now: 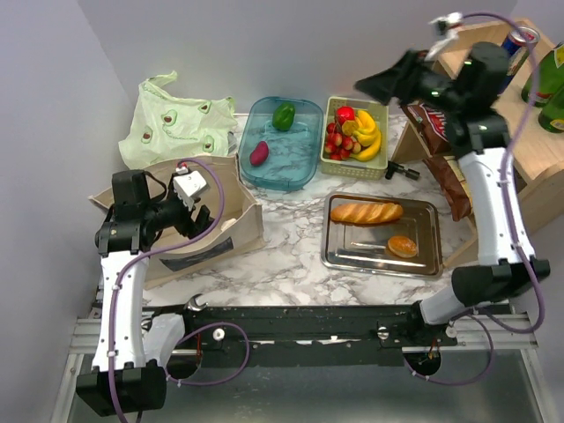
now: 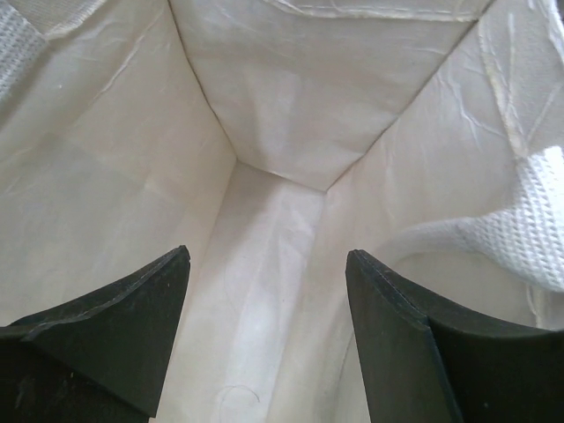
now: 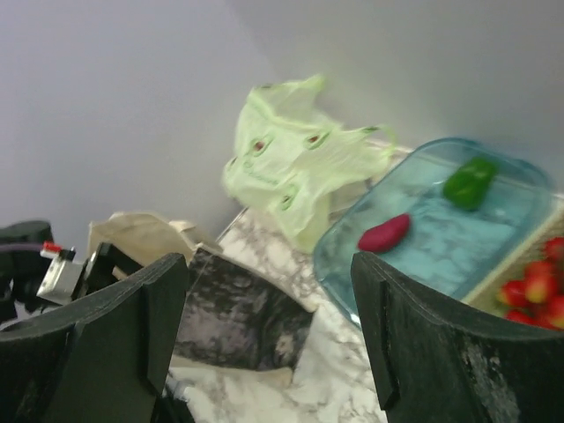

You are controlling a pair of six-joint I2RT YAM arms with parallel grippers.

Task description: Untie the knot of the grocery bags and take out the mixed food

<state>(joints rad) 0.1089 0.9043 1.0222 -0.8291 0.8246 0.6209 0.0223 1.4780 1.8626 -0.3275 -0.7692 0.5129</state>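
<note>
The pale green bag (image 1: 176,123) lies crumpled at the back left and also shows in the right wrist view (image 3: 291,167); no knot shows on it. The beige tote (image 1: 242,220) stands open in front of it. My left gripper (image 1: 198,216) is open inside the tote, with only bare cream lining (image 2: 273,141) between its fingers. My right gripper (image 1: 374,84) is open and empty, raised over the basket area. The green pepper (image 1: 283,115) and the magenta vegetable (image 1: 259,153) lie in a blue tub (image 1: 304,163). Red fruits (image 1: 339,141) and bananas (image 1: 367,132) fill a yellow basket.
A metal tray (image 1: 423,264) holds a bread loaf (image 1: 366,211) and a bun (image 1: 403,246). Crisp bags (image 1: 432,119) lean on a wooden shelf (image 1: 520,150) at the right, with green bottles (image 1: 548,79) and a can (image 1: 513,44). Walls stand at the left and back.
</note>
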